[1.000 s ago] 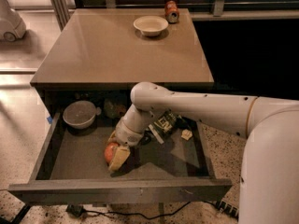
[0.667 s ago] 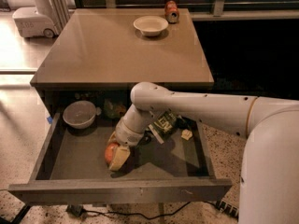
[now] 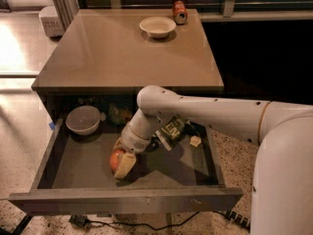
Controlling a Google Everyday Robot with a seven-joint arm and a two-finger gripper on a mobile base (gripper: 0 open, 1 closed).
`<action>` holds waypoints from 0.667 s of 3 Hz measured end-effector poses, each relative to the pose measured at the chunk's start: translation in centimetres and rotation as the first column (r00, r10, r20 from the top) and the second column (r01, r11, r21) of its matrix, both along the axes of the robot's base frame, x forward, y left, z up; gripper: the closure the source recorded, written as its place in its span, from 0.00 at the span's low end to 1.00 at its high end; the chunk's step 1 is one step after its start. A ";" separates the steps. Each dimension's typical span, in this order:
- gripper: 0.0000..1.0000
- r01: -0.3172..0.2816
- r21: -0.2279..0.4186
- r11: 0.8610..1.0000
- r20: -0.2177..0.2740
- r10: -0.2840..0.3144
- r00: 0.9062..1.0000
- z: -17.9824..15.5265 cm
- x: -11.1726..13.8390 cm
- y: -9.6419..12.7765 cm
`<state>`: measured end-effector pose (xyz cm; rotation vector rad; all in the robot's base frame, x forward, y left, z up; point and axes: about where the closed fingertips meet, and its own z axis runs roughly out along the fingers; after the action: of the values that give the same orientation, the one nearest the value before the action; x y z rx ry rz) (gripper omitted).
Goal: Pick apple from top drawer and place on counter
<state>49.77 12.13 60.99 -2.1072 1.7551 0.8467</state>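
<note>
The one white robot arm (image 3: 210, 114) reaches from the right across the cabinet front and down into the open top drawer (image 3: 122, 199), posed as it was a second ago; the only change in view is the pale boxy thing on the floor (image 3: 50, 19) beyond the counter's far left corner, which has shifted rightward since the earliest look. The counter (image 3: 122, 58) carries two things at its far edge: one shallow cream bowl (image 3: 157, 26) and one red soda can (image 3: 179, 11) just right of it, the two near but not touching; no lettering on the can can be made out. Inside the drawer sit one grey lidded bowl (image 3: 83, 120) at the back left, one dark green packet (image 3: 172, 129) with pale writing too blurred to read, and one small pale scrap (image 3: 195, 141) to its right. The gripper (image 3: 121, 161) is low in the drawer's front middle, its pale fingers (image 3: 125, 164) closed around the one apple (image 3: 116, 158), which rests against the drawer floor.
</note>
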 end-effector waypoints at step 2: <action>1.00 0.028 -0.025 0.999 0.100 -0.025 0.995 6.6 -0.8 -2.3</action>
<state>49.01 9.81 67.55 -2.0996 1.7480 0.7017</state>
